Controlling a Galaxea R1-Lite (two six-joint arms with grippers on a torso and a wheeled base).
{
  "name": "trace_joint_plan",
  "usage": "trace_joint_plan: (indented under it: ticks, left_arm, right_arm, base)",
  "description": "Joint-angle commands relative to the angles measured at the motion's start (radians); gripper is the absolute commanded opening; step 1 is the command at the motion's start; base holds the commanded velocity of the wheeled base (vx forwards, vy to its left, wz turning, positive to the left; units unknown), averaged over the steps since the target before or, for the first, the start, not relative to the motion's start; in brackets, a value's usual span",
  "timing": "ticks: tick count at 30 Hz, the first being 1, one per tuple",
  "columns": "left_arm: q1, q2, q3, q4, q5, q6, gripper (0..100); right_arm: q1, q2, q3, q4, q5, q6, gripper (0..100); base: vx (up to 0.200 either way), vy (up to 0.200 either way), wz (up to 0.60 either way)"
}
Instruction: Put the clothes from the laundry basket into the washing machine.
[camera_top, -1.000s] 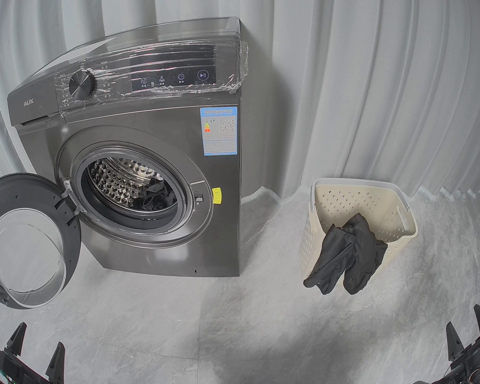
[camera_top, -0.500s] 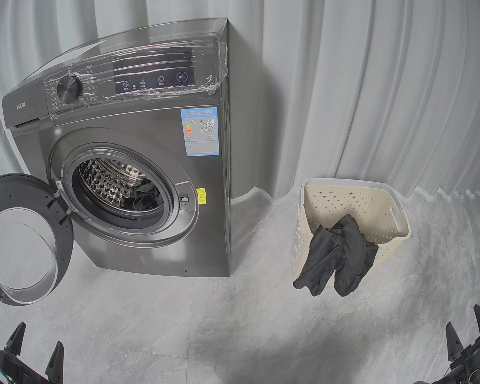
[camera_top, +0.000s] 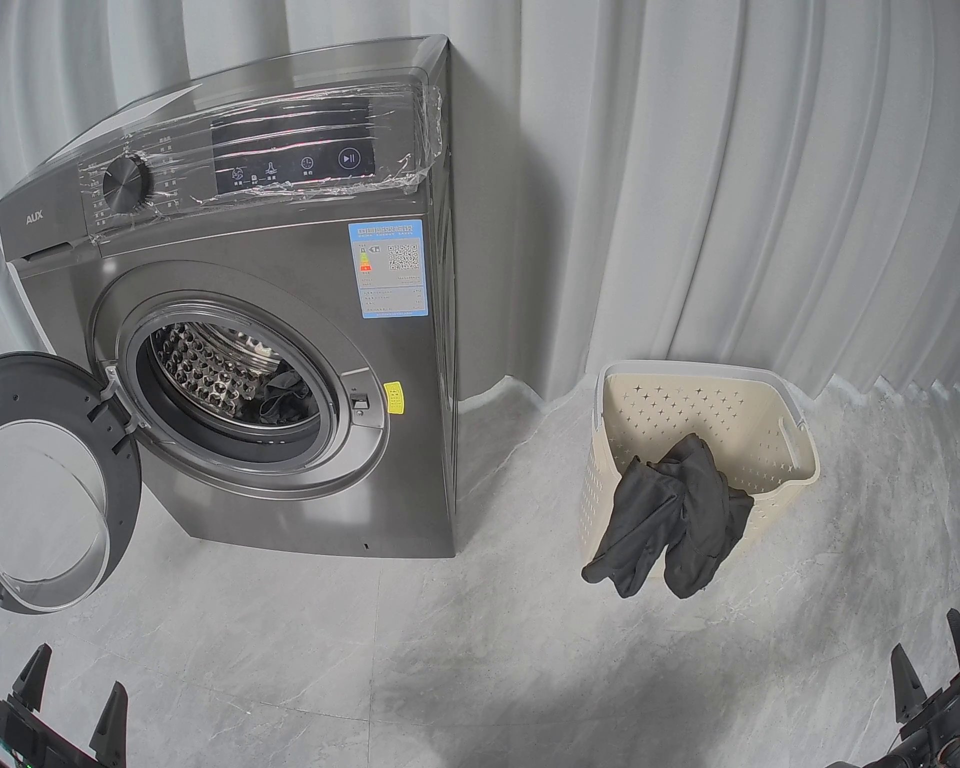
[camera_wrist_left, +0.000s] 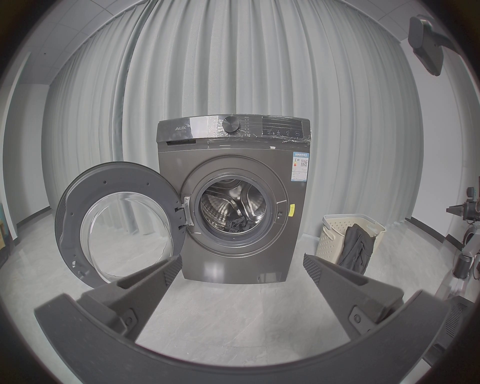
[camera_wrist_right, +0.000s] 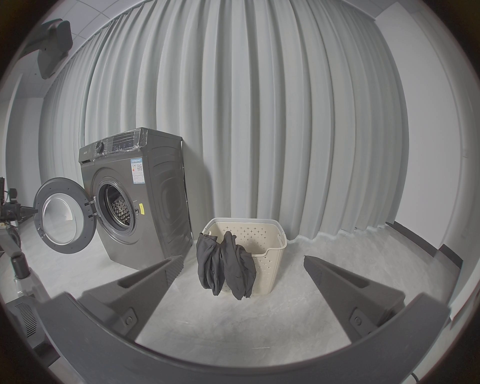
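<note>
Both tools idle and low. Left tool (camera_wrist_left: 241, 262) has its jaws spread wide with nothing between them; right tool (camera_wrist_right: 241, 261) likewise spread and empty. Neither has shifted within the head view over the last second. What has changed is the head view as a whole. The machine and basket have both slid toward my left by a similar amount, so I log this as the camera swinging right, not the objects moving. Bare floor (camera_top: 500, 650) lies directly ahead of both tools. Beyond it, ahead of the right tool and well apart from it, stands the laundry basket (camera_top: 760, 430). A dark garment (camera_top: 665, 520) is draped over the basket's near rim, hanging down the outside wall, with the same drape as before. Ahead of the left tool, also well apart, is the washing machine (camera_top: 400, 450). Its door (camera_top: 40, 380) is swung fully open, and a dark piece of clothing (camera_top: 282, 395) already lies in the drum (camera_top: 200, 365). The curtain (camera_top: 700, 200) hangs behind everything. Judgement: I am re-aiming at the basket for the next pick. The grasp has not begun, and the right tool is the better placed. At least the draped garment remains to be moved.
</note>
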Motion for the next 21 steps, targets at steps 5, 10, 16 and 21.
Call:
trace_joint_plan:
  ticks: [5, 10, 16, 21]
  left_arm:
    - [0.001, -0.016, 0.018, 0.0, 0.0, 0.0, 100]
    - [0.001, -0.016, 0.018, 0.0, 0.0, 0.0, 100]
    - [0.001, -0.016, 0.018, 0.0, 0.0, 0.0, 100]
    - [0.001, -0.016, 0.018, 0.0, 0.0, 0.0, 100]
  right_arm:
    - [0.0, -0.016, 0.018, 0.0, -0.001, -0.001, 100]
    - [0.0, -0.016, 0.018, 0.0, 0.001, -0.001, 100]
    - [0.0, -0.016, 0.018, 0.0, 0.001, -0.001, 100]
    - [0.0, -0.016, 0.018, 0.0, -0.001, -0.001, 100]
  base:
    - [0.0, 0.0, 0.0]
    - [0.0, 0.0, 0.0]
    - [0.0, 0.0, 0.0]
    - [0.0, 0.0, 0.0]
